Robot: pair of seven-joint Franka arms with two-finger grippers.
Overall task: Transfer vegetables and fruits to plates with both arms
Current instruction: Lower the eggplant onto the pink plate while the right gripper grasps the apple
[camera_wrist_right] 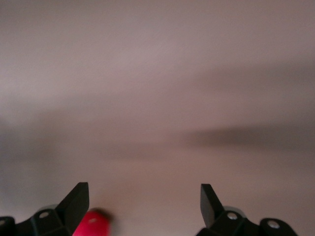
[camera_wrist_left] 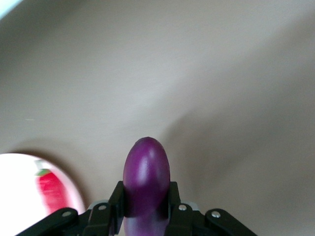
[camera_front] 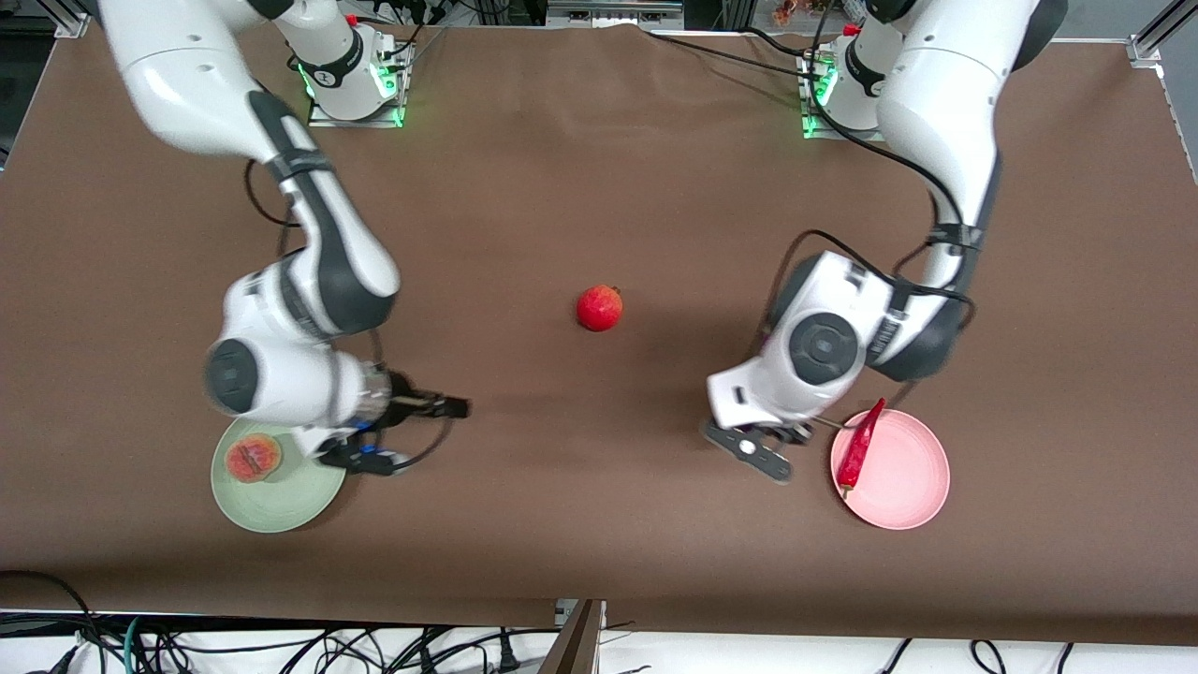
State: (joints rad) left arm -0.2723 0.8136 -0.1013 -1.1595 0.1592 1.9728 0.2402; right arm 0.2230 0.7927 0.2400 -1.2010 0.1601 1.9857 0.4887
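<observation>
My left gripper (camera_wrist_left: pixel 146 189) is shut on the glossy purple eggplant (camera_wrist_left: pixel 146 172), whose rounded tip sticks out past the fingers. In the front view that hand (camera_front: pixel 758 445) hangs over the table beside the pale pink plate (camera_front: pixel 903 487) and hides the eggplant. The red chili pepper (camera_front: pixel 859 447) lies across the pink plate's rim; the left wrist view also shows the chili (camera_wrist_left: pixel 49 189). The peach (camera_front: pixel 253 459) sits on the pale green plate (camera_front: pixel 271 515). My right gripper (camera_front: pixel 421 426) is open and holds nothing, beside the green plate. The red pomegranate-like fruit (camera_front: pixel 599 308) stands alone mid-table.
The brown table cloth (camera_front: pixel 599 524) ends at the front edge, with cables on the floor past it. In the right wrist view a blurred red shape (camera_wrist_right: pixel 91 223) shows by one of the open fingers (camera_wrist_right: pixel 78 196); what it is I cannot tell.
</observation>
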